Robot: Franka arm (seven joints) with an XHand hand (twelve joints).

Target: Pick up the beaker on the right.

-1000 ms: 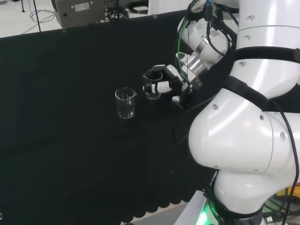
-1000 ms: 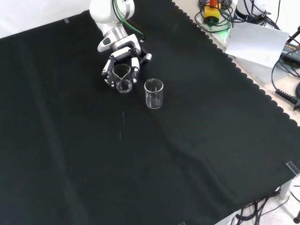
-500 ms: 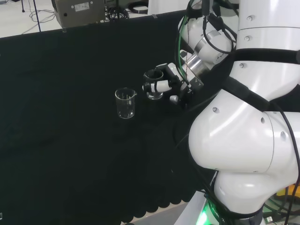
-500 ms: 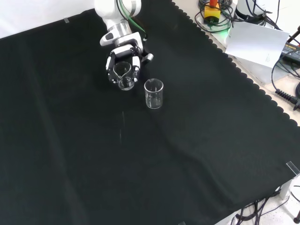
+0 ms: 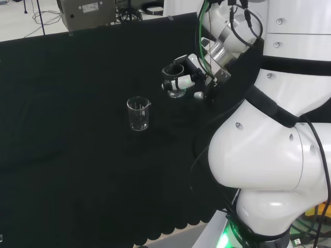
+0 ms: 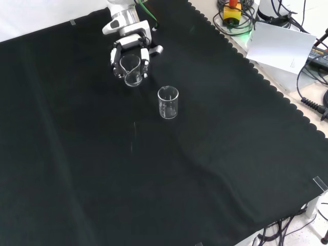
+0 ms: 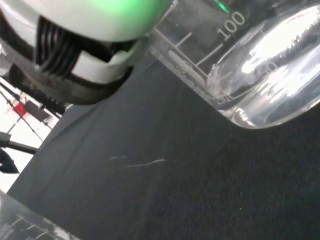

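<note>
A small clear beaker [image 5: 175,82] sits inside the curled fingers of the hand [image 5: 185,78], lifted off the black cloth. From the front the same beaker [image 6: 131,70] shows in the hand [image 6: 129,50] near the top of the view, tilted a little. Close up, the held beaker [image 7: 250,65] has printed graduations and its base hangs above the cloth. A second clear beaker [image 5: 138,113] stands upright on the cloth to the left of the hand in the head view; in the front view this beaker [image 6: 168,102] is below and right of the hand.
The arm's white links [image 5: 269,144] fill the right of the head view. Cables, papers and a yellow object [image 6: 233,13] lie beyond the cloth's scalloped edge [image 6: 266,84] at the front view's upper right. A grey box [image 5: 88,13] stands behind the bench.
The hand has risen with the small beaker held in it, lifting it off the cloth. The other beaker has stayed in place.
</note>
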